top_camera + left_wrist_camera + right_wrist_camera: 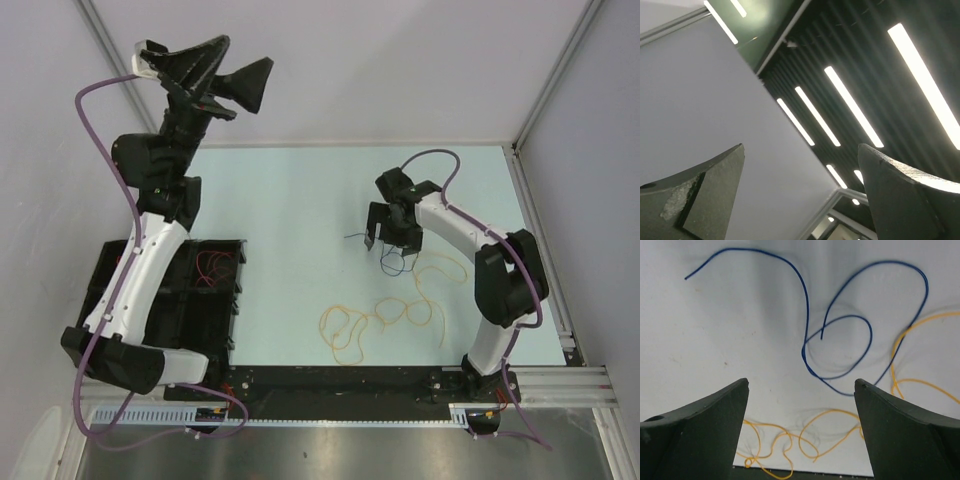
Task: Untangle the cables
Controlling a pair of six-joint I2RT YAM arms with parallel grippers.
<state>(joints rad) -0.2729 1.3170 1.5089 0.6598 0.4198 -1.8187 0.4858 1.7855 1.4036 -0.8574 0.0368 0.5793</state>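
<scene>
A dark blue cable [397, 263] lies in loose loops on the pale table, just below my right gripper [388, 240]. A long yellow-orange cable [388, 315] curls across the table in front of it. In the right wrist view the blue cable [840, 340] is ahead of the open, empty right gripper [801, 385], and the yellow-orange cable [805, 440] lies between and below the fingers. A red cable [212, 265] lies in the black bin [165, 310]. My left gripper [242, 60] is raised high, open and empty, and it points at the wall and ceiling in the left wrist view [801, 150].
The black bin stands at the table's left, under the left arm. A black rail [340, 382] runs along the near edge. White enclosure walls [400, 70] stand at the back and sides. Thick purple hoses [100, 120] run along both arms.
</scene>
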